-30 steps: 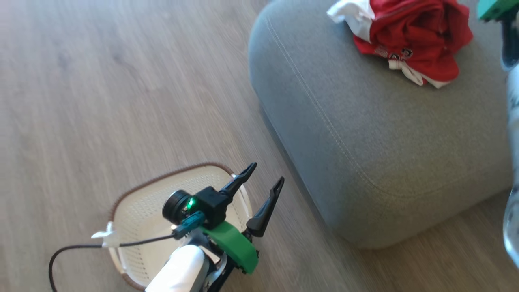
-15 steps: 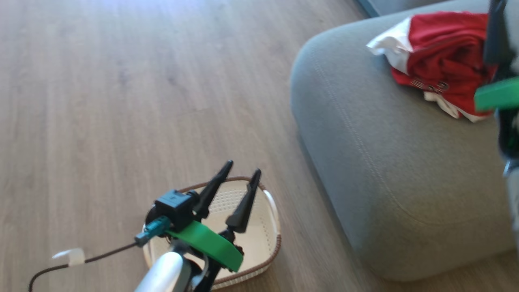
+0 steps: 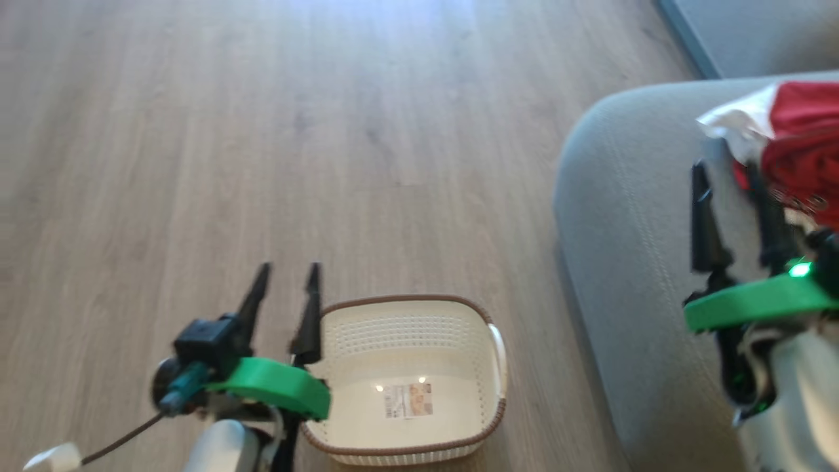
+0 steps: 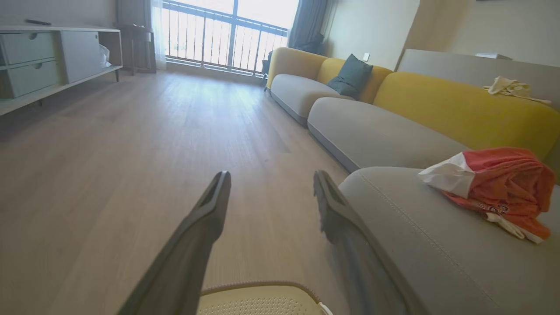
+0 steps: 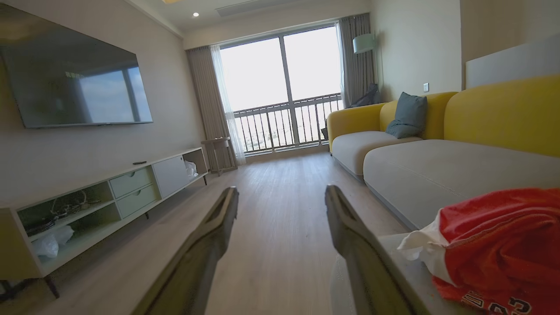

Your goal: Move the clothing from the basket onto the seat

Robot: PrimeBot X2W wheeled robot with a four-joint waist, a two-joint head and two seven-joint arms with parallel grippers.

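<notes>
Wooden floor (image 3: 262, 131) carries the cream basket (image 3: 406, 324), standing upright just beside the grey seat (image 3: 623, 275); up on the seat, the red-and-white clothing (image 3: 803, 124) lies bunched

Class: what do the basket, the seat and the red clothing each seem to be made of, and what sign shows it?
Basket: apparently moulded cream plastic, faintly glossy; regular perforations, light glints on its base.
Seat: grey woven upholstery fabric, matte; pale stitched seam.
Clothing: thin soft red-and-white textile, possibly synthetic; crumpled into folds.
</notes>
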